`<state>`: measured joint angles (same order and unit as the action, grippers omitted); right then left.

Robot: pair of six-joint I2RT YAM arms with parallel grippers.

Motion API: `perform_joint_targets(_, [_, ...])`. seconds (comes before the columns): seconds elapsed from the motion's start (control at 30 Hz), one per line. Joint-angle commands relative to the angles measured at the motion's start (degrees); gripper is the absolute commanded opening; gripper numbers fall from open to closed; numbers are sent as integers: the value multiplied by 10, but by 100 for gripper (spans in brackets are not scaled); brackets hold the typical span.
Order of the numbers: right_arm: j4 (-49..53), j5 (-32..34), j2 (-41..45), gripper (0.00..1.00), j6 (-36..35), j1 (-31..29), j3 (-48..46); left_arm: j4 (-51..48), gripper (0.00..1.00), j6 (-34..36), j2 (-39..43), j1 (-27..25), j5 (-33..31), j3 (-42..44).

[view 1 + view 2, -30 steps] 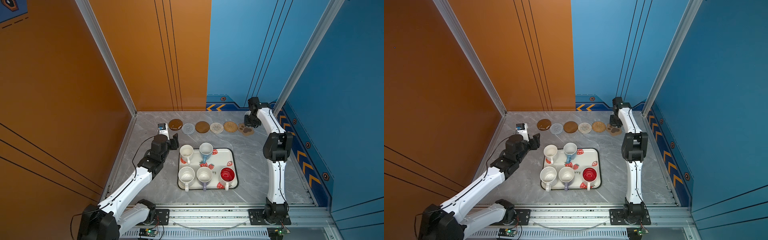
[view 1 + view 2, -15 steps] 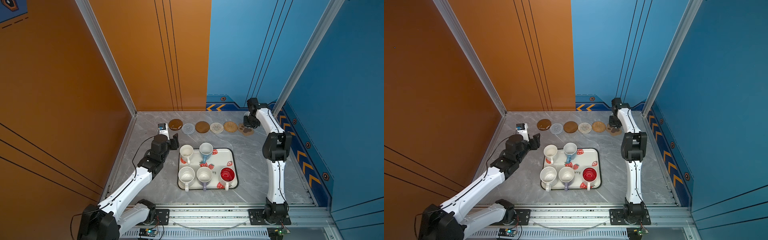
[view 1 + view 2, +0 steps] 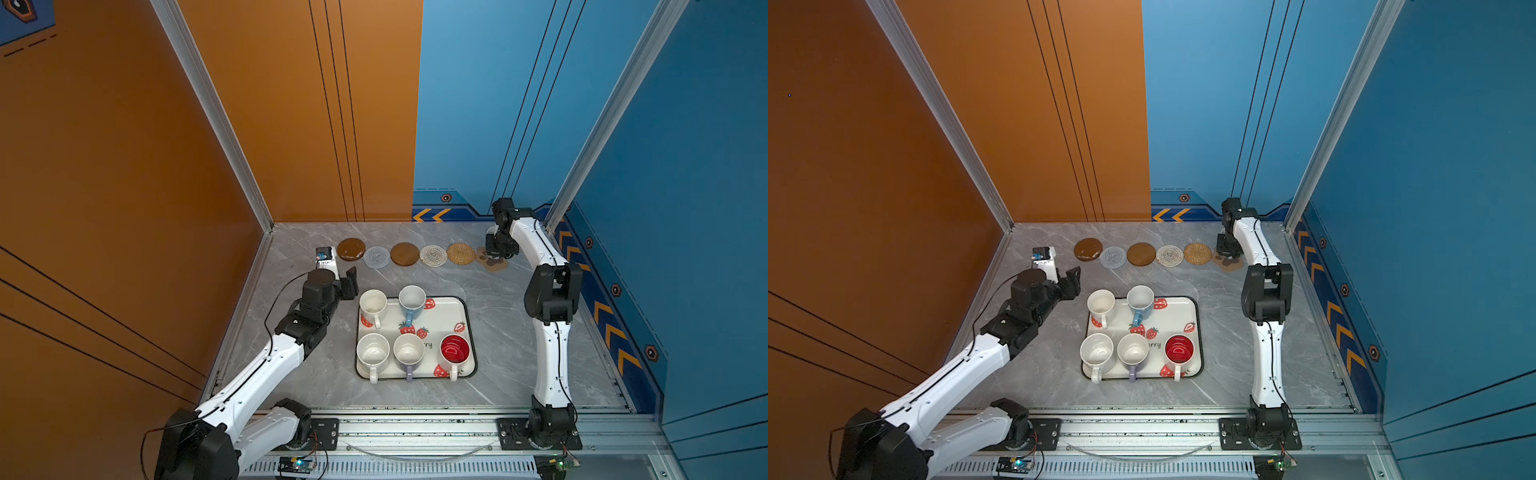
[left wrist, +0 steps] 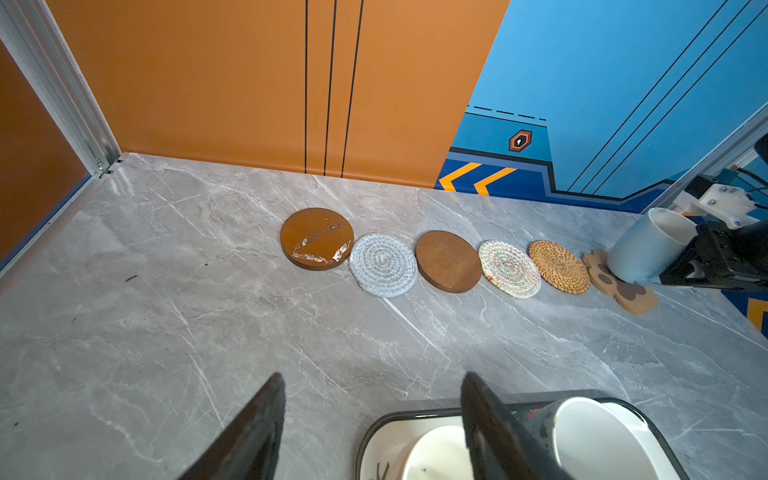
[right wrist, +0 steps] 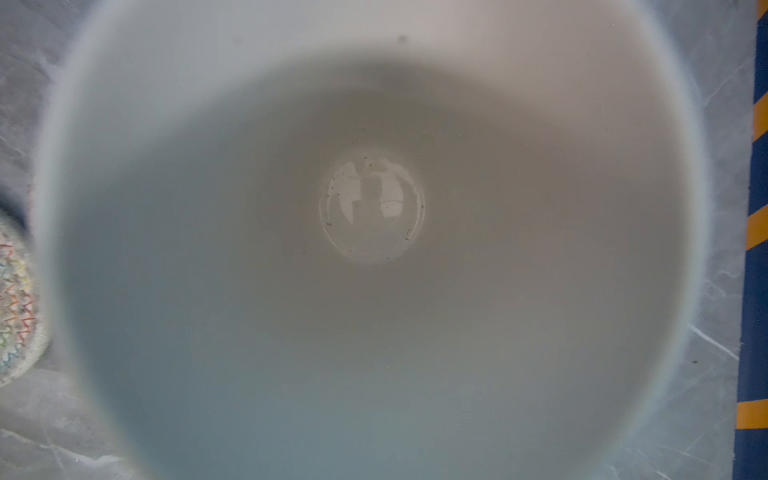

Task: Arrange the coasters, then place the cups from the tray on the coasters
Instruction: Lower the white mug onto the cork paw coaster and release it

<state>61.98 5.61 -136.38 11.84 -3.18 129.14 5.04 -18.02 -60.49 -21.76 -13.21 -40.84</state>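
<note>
A grey, marble-patterned table (image 3: 498, 299) with pale veins. Along its far edge six coasters lie flat in a row, edge to edge or nearly so. From left to right in both top views they are a scuffed brown disc (image 3: 351, 249), a grey woven spiral (image 3: 376, 257), a plain brown disc (image 3: 404, 254), a cream woven spiral (image 3: 433, 255), a tan rattan round (image 3: 460, 253) and a tan paw-print coaster (image 3: 496, 266), which is partly hidden. Nearer the front, about the middle of the table and apart from the row, sits a cream tray (image 3: 446, 318) with a dark rim and red strawberry pictures.
</note>
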Motion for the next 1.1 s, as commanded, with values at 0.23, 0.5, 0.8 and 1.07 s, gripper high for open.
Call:
perform_joint_targets(0.23, [-25,3,-1,0,8,-4,-22,8,67,-5,14,4,4,3])
perform_joint_targets(0.5, [-27,1,-3,0,12,-5,-24,8,67,-6,13,4,6,2])
perform_joint_targets(0.8, [-32,2,1,11,15,-5,-35,8,68,-4,11,5,0,3])
perform_joint_targets(1.07, [-34,1,10,38,16,-8,-41,6,68,-4,15,5,-1,5])
